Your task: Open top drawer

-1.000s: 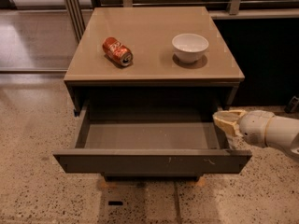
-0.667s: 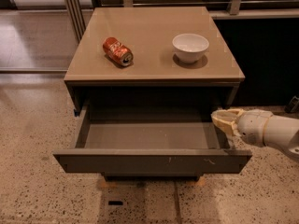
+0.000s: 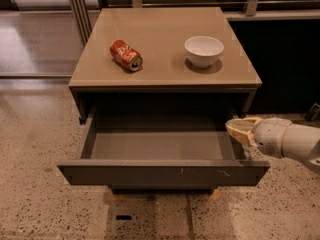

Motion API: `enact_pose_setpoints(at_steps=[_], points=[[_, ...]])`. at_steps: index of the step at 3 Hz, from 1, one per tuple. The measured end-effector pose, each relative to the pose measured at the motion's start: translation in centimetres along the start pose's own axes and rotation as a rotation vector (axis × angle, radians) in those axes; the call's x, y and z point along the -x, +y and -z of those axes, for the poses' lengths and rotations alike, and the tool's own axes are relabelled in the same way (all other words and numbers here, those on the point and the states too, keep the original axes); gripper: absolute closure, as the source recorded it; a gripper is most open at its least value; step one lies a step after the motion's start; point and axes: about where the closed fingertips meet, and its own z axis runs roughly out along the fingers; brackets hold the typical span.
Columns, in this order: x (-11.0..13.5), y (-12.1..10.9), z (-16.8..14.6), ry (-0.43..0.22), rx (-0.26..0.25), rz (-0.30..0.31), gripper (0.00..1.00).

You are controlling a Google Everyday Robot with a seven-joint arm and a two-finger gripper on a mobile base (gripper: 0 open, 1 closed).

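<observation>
The top drawer (image 3: 160, 174) of the tan cabinet stands pulled far out. Its flat dark grey-brown front has small white scratches near the middle and right. Its shallow grey interior (image 3: 160, 144) holds nothing that I can see. My gripper (image 3: 239, 128) comes in from the right on a white arm (image 3: 290, 140). It sits at the drawer's right side wall, just above its rim, close under the cabinet top.
A red soda can (image 3: 126, 55) lies on its side on the cabinet top (image 3: 165, 69). A white bowl (image 3: 203, 50) stands to its right. Speckled floor (image 3: 35, 149) surrounds the cabinet; dark panels stand behind at the right.
My gripper has shifted slightly left and up along the drawer's right side. The drawer, can and bowl have not moved.
</observation>
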Motion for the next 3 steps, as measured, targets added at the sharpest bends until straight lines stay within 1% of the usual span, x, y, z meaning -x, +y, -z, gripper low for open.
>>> enact_pose_setpoints(at_steps=[1, 2, 3], points=[[0.0, 0.0, 0.0, 0.0, 0.0, 0.0, 0.12], [0.0, 0.0, 0.0, 0.0, 0.0, 0.0, 0.0], [0.0, 0.01, -0.01, 0.0, 0.0, 0.0, 0.0]])
